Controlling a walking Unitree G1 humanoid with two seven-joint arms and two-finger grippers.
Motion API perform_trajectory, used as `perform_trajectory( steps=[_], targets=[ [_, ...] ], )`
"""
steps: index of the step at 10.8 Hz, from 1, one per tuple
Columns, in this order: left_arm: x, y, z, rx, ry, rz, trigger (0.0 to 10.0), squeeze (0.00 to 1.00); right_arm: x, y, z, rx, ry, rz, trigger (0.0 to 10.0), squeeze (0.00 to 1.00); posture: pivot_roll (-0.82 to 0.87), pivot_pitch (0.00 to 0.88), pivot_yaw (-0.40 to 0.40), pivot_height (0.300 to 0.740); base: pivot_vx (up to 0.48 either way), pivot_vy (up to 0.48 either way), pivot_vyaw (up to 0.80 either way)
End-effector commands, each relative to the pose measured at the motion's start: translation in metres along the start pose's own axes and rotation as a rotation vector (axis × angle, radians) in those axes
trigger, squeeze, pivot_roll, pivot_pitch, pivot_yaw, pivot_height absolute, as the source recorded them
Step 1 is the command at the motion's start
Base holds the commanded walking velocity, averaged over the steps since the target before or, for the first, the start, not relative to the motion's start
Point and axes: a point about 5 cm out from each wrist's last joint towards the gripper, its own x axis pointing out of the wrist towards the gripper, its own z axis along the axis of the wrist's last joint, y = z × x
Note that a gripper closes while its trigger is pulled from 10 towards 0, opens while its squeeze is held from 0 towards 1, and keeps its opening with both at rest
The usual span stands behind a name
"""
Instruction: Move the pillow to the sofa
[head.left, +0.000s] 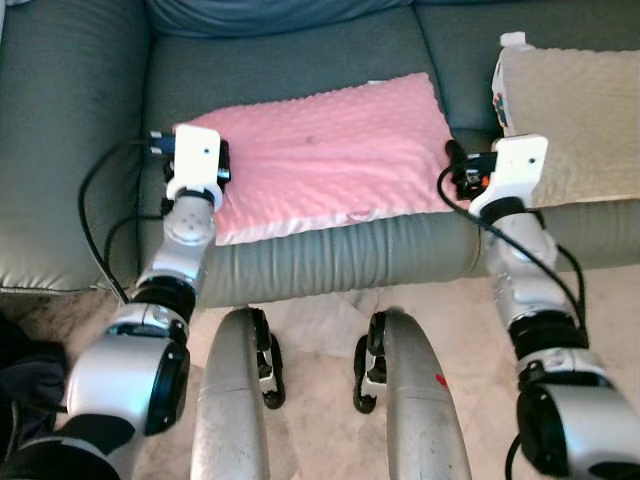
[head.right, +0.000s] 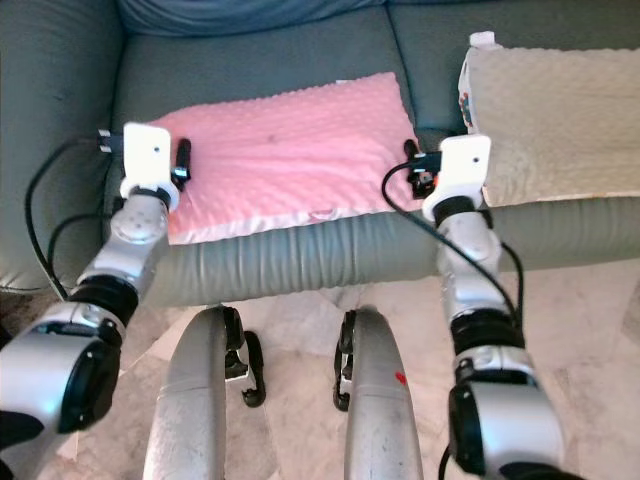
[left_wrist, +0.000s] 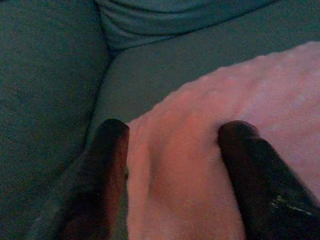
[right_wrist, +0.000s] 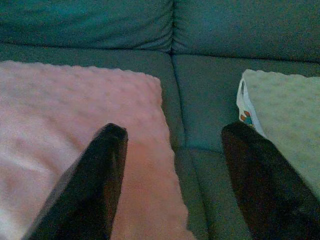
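While both pairs of fingers stand apart, my left gripper (left_wrist: 172, 150) and right gripper (right_wrist: 172, 165) flank the pink pillow (head.left: 330, 160) — soft, light (I judge) — best pinched at its side edges.

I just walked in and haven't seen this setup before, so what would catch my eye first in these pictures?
The pink pillow lying flat on the grey-green sofa seat stands out first. The left pincer sits open at the pillow's left edge, one finger on the pink fabric and one beside it, and the right pincer is open at its right edge. A beige pillow lies on the next seat to the right.
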Motion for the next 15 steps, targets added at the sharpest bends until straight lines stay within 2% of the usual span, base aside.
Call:
perform_trajectory(
  steps=[1,3,5,7,8,9,10,11,12,14,15],
  targets=[
    [-0.003,0.006,-0.01,0.022,0.028,0.018,10.0,1.0,-0.007,0.0,-0.007,0.01,0.011,-0.016,10.0,1.0,-0.02,0.429,0.034,0.633,0.0,0.0,0.0],
    [-0.002,0.008,-0.007,0.056,0.01,0.017,10.0,1.0,-0.006,0.009,-0.005,0.007,0.004,0.029,10.0,1.0,-0.03,0.399,0.026,0.633,0.0,0.0,0.0],
    [-0.001,0.007,-0.005,0.097,-0.01,-0.026,10.0,1.0,-0.003,0.008,-0.002,-0.003,0.001,0.039,10.0,1.0,-0.05,0.367,0.011,0.633,0.0,0.0,0.0],
    [-0.001,0.019,-0.004,0.09,-0.033,0.02,10.0,1.0,-0.001,0.01,0.001,-0.011,-0.003,0.094,10.0,1.0,-0.06,0.287,0.006,0.633,0.0,0.0,0.0],
    [-0.002,0.02,-0.001,0.07,-0.064,0.012,10.0,1.0,-0.003,0.013,-0.002,-0.049,0.003,0.13,10.0,1.0,-0.05,0.245,0.006,0.633,0.0,0.0,0.0],
    [-0.007,0.016,0.003,0.07,-0.132,-0.042,10.0,1.0,-0.01,0.021,-0.006,-0.1,0.002,0.198,10.0,1.0,-0.05,0.205,0.005,0.633,0.0,0.0,0.0],
    [-0.011,0.016,0.0,0.071,-0.142,-0.051,10.0,1.0,-0.015,0.023,-0.012,-0.142,0.008,0.212,10.0,1.0,-0.06,0.176,0.001,0.633,0.0,0.0,0.0],
    [-0.024,0.022,-0.008,0.003,-0.162,-0.031,10.0,1.0,-0.031,0.032,-0.023,-0.122,0.029,0.244,10.0,1.0,-0.04,0.116,-0.015,0.633,0.0,0.0,0.0],
    [-0.04,0.026,-0.02,-0.028,-0.155,0.011,10.0,1.0,-0.043,0.033,-0.031,-0.127,0.039,0.203,10.0,1.0,-0.03,0.078,-0.039,0.633,0.0,0.0,0.0],
    [-0.08,0.013,-0.051,-0.05,-0.089,-0.015,10.0,1.0,-0.077,0.027,-0.058,-0.071,0.141,0.071,10.0,1.0,-0.01,0.015,-0.069,0.633,0.0,0.0,0.0],
    [-0.102,0.008,-0.06,-0.052,-0.064,-0.048,10.0,1.0,-0.094,0.025,-0.063,-0.041,0.168,0.024,10.0,0.0,0.0,0.003,-0.066,0.633,0.0,0.0,0.0]
  ],
)
